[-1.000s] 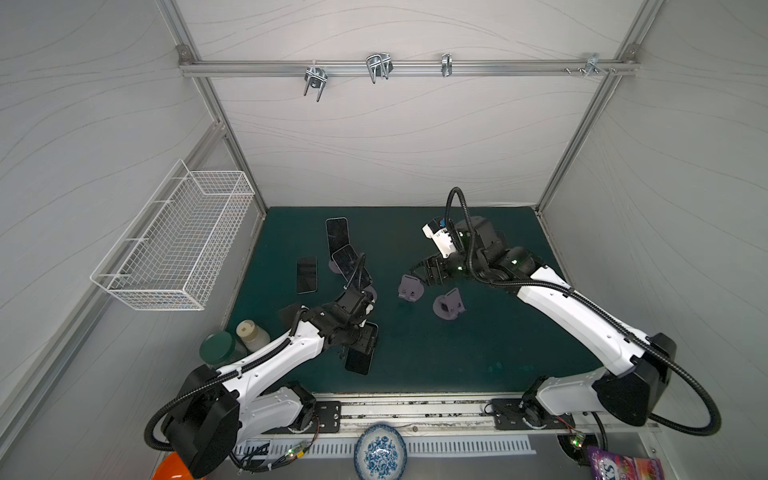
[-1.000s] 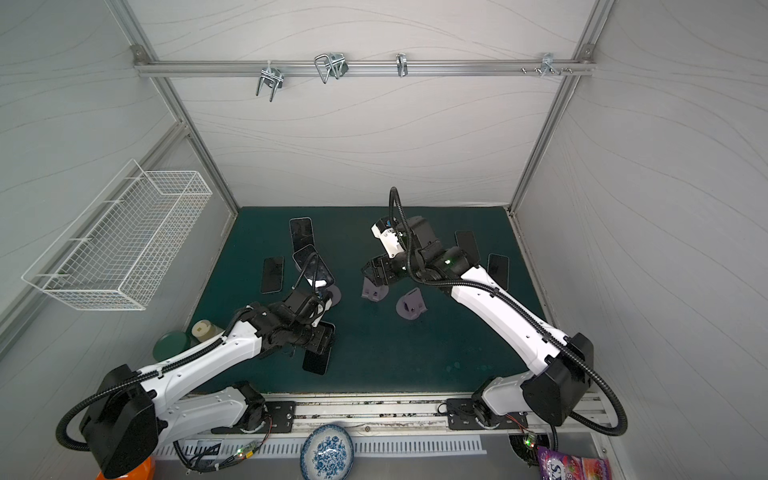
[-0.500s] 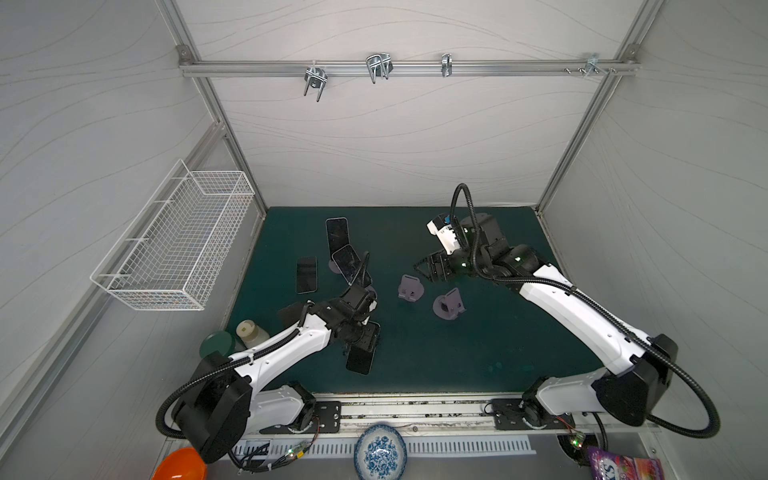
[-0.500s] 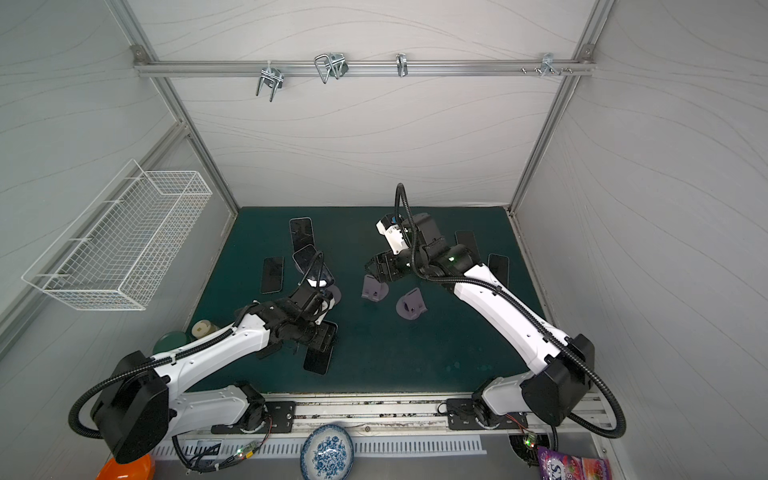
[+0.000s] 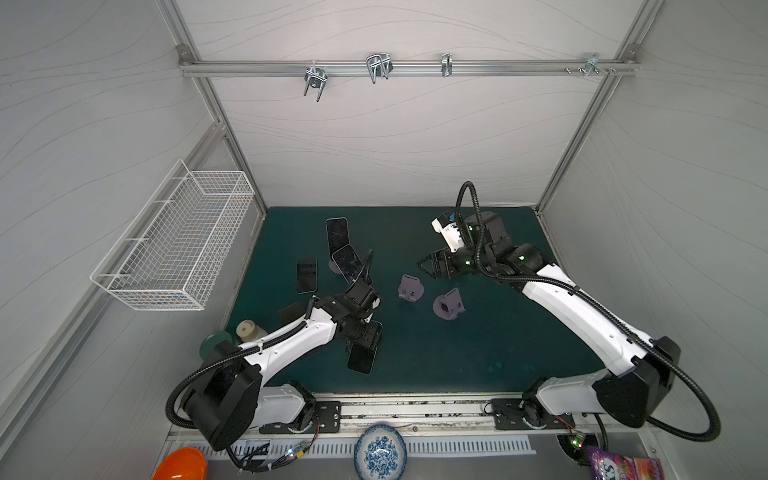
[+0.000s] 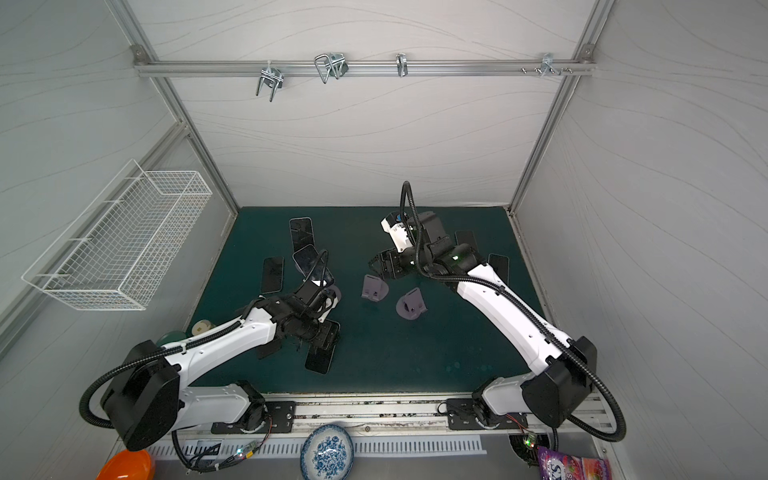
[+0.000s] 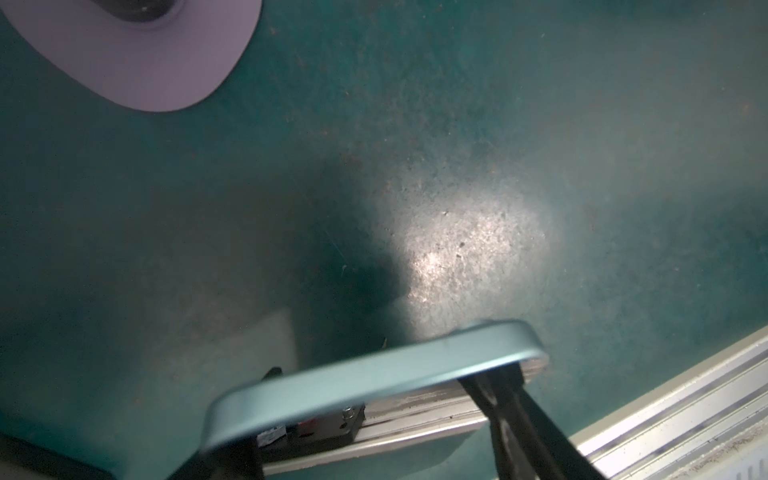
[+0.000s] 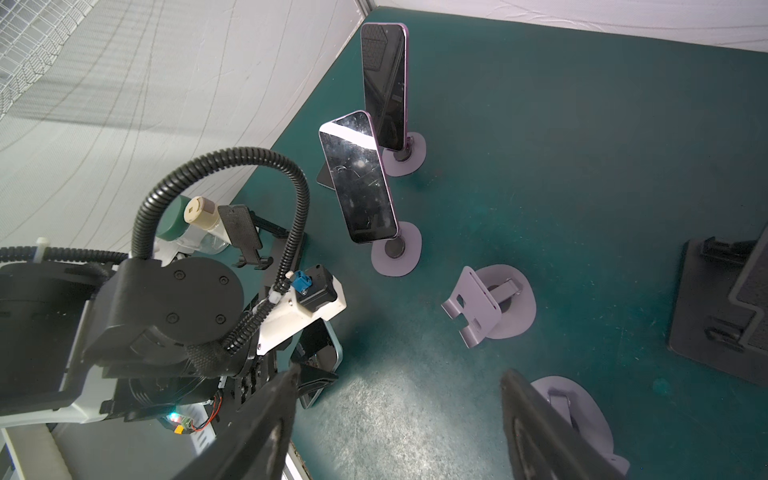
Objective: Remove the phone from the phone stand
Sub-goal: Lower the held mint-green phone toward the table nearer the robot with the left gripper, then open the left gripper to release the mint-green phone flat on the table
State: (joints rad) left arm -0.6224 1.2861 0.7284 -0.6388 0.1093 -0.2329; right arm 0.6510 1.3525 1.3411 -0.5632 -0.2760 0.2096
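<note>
Green matting covers the surface (image 5: 457, 357) inside the white walls. Your left gripper (image 5: 370, 337) is clamped on the teal-edged phone (image 5: 360, 360), which hangs clear of every stand, on the base-rail side of the empty stand (image 5: 410, 287). The lift-off looks done for this phone, and you have only to lay it down. Your right gripper (image 5: 424, 266), just beyond the empty stand, has its jaws apart with nothing between them. Farther back from the empty stand, a glossy phone (image 5: 348, 259) and a second phone (image 5: 337, 235) sit on stands, probably your next jobs.
</note>
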